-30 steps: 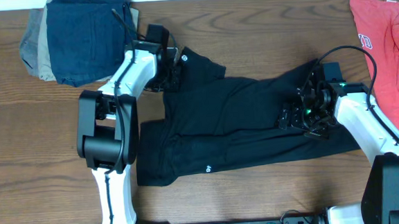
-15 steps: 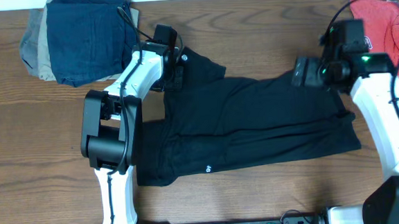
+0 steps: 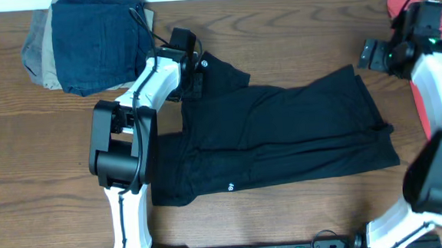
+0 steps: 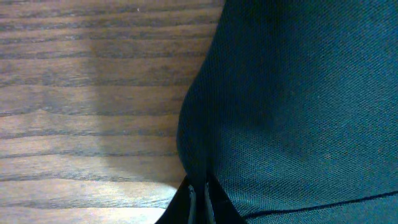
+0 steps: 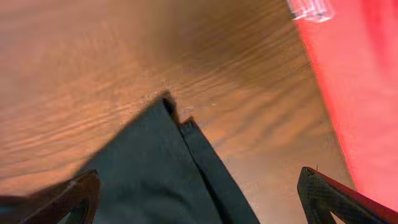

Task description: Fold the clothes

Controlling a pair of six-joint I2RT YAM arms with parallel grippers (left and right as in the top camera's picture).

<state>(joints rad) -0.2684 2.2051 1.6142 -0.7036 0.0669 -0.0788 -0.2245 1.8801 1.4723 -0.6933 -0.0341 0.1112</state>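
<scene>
I am watching the right gripper (image 3: pixel 372 53) retracting rightward, jaws wide and empty. The left gripper (image 3: pixel 195 78) is clamping the thin black short-sleeved T-shirt (image 3: pixel 283 135), which is lying crosswise, nearer the left arm.

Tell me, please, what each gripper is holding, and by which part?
The left gripper is shut on the T-shirt, pinching a fabric edge at its top-left corner in the overhead view. The right gripper is open, holding nothing.

Black T-shirt (image 5: pixel 158 168) corner on wooden table (image 5: pixel 124 62), red garment (image 5: pixel 357 81) at right
</scene>
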